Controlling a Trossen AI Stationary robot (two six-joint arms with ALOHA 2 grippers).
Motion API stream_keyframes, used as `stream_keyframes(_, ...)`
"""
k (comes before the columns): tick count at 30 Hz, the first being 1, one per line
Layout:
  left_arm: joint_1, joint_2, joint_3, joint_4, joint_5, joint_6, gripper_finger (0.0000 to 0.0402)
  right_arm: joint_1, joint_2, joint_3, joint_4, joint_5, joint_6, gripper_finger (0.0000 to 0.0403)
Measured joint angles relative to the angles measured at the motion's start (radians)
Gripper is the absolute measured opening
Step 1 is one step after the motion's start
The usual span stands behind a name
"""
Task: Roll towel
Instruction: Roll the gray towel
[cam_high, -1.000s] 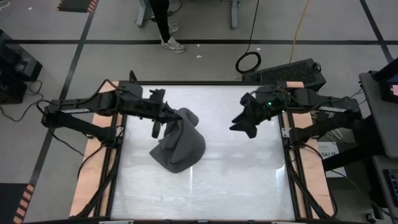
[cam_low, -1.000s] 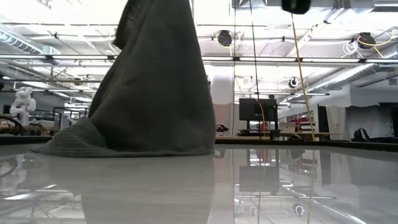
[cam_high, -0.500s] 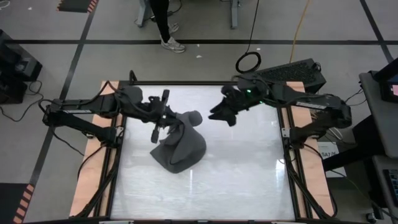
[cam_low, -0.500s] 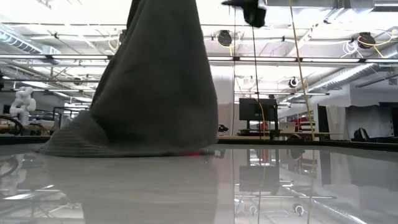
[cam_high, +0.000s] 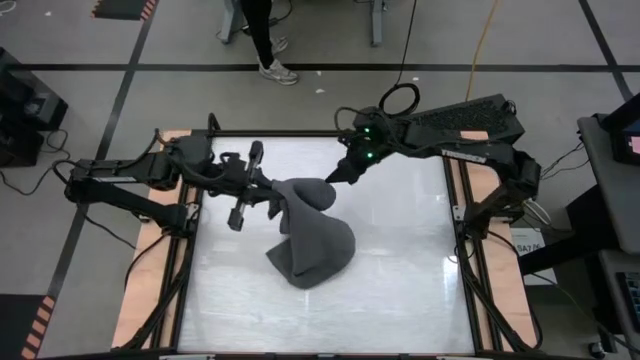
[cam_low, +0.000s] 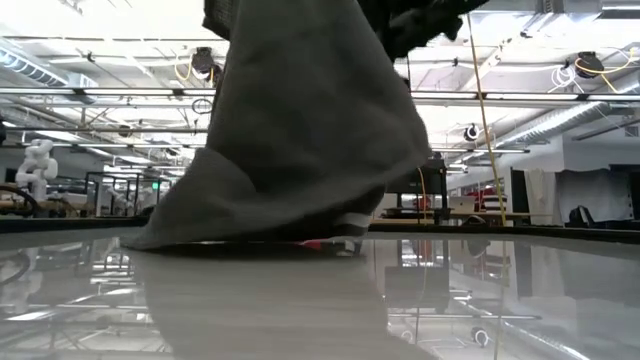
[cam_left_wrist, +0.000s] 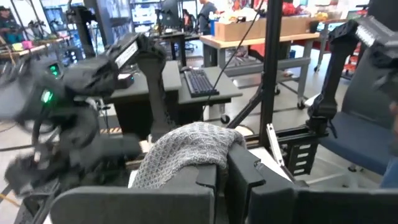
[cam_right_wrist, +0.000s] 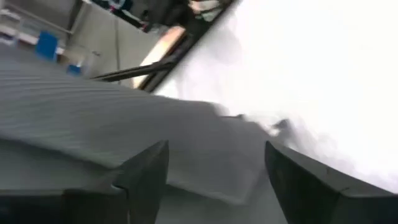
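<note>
High view: towel (cam_high: 315, 235) hoisted, shifted right; left gripper (cam_high: 262, 186) pinching its top; right gripper (cam_high: 338, 175), fingers spread, newly arrived alongside. Second grasp imminent; rolling unstarted.

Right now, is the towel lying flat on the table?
No: the left claw holds the towel up by one end, so it hangs as a cone with only its lower edge on the table.

Robotics lab: workbenches (cam_left_wrist: 261, 42), keyboard (cam_left_wrist: 200, 82), monitor (cam_low: 412, 180), ceiling pipes (cam_low: 520, 95).
</note>
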Motion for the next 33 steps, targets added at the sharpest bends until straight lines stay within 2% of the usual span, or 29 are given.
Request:
stream_keyframes(3,0.001,-0.016,0.000,0.001,0.000,0.000,0.0011,-0.015,0.045,-0.001,0.015,-0.049,-0.015,0.0273)
stream_keyframes(6,0.003,-0.023,0.000,0.001,0.000,0.001,0.0011,-0.008,0.102,-0.001,0.119,-0.195,0.000,0.0272)
stream_keyframes(8,0.003,-0.024,0.000,-0.002,0.000,0.001,0.0011,0.013,0.137,-0.001,0.190,-0.265,0.023,0.0263)
stream_keyframes(11,0.003,-0.024,0.000,-0.026,0.000,0.001,0.0011,0.044,0.168,-0.001,0.265,-0.292,0.044,0.0230)
stream_keyframes(14,0.003,-0.024,0.000,-0.056,0.000,-0.004,0.0011,0.065,0.173,-0.001,0.315,-0.289,0.051,0.0171)
stream_keyframes(19,0.003,-0.026,0.000,-0.063,-0.001,-0.007,0.0011,0.081,0.159,-0.001,0.339,-0.259,0.063,0.0035)
stream_keyframes(20,0.003,-0.027,0.000,-0.064,-0.001,-0.007,0.0011,0.081,0.148,-0.001,0.339,-0.251,0.067,0.0018)
stream_keyframes(27,0.003,-0.028,0.000,-0.080,-0.025,-0.046,0.0011,0.041,0.046,-0.001,0.310,-0.199,0.071,0.0003)
stream_keyframes(31,0.004,-0.028,0.000,-0.130,-0.172,-0.276,0.0011,0.018,-0.030,-0.001,0.255,-0.156,0.056,0.0002)
stream_keyframes(33,0.015,-0.028,0.000,-0.157,-0.192,-0.392,0.0011,0.006,-0.071,-0.001,0.211,-0.126,0.030,0.0001)
